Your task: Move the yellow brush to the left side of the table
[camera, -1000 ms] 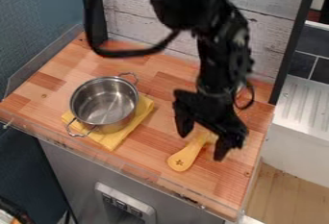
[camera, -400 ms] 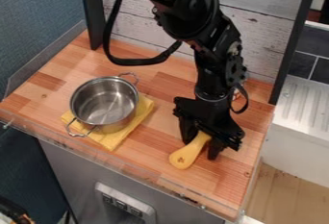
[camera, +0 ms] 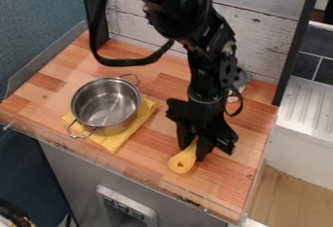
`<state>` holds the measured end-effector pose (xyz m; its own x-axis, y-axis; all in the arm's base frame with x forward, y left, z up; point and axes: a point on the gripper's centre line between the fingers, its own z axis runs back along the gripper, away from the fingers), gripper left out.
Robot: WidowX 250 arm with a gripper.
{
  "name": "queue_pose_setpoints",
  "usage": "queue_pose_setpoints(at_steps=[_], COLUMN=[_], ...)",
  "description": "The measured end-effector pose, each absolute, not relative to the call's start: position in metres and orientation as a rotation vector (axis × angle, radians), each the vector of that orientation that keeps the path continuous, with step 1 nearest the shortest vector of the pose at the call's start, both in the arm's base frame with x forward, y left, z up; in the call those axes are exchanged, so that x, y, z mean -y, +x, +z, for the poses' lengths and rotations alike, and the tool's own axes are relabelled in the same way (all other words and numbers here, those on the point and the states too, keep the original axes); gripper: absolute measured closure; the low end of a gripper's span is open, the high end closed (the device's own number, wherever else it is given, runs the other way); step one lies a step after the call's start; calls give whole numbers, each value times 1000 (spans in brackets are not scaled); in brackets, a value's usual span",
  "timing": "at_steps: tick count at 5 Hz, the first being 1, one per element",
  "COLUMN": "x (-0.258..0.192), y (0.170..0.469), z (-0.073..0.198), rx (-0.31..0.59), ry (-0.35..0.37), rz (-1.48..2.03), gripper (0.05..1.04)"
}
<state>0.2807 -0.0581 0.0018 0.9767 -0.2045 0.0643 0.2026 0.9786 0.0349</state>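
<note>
One steel pot [camera: 105,105] at tbl's 10 o'clock, one ylw brush [camera: 180,163] at 5, in gripper [camera: 194,151].
L to R: pot sits on folded ylw cloth [camera: 116,143], handles at its 1 & 7 o'clock; brush w/ rounded end toward 7, small dark mark on it, upper part hidden btwn fingers; gripper hangs fingers-down, jaws clamped on brush, arm [camera: 211,60] coming in from 12; shiny obj [camera: 242,81] partly behind arm, tbl's 2 o'clock; white ridged surface [camera: 309,106] off wooden tbl's [camera: 228,187] R side, approx 3 o'clock.
</note>
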Motion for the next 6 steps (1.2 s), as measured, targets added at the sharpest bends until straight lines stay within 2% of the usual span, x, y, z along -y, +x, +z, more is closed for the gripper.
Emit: queue_pose_setpoints(at_steps=[2, 3, 5, 6], x=[-7, -60, -154, -179], y=[297, 304, 310, 315], z=[67, 76, 45, 28], rx=[180, 191, 94, 66], ry=[60, 111, 132, 135], rz=[-123, -41, 23, 14], gripper=[747, 748, 748, 748])
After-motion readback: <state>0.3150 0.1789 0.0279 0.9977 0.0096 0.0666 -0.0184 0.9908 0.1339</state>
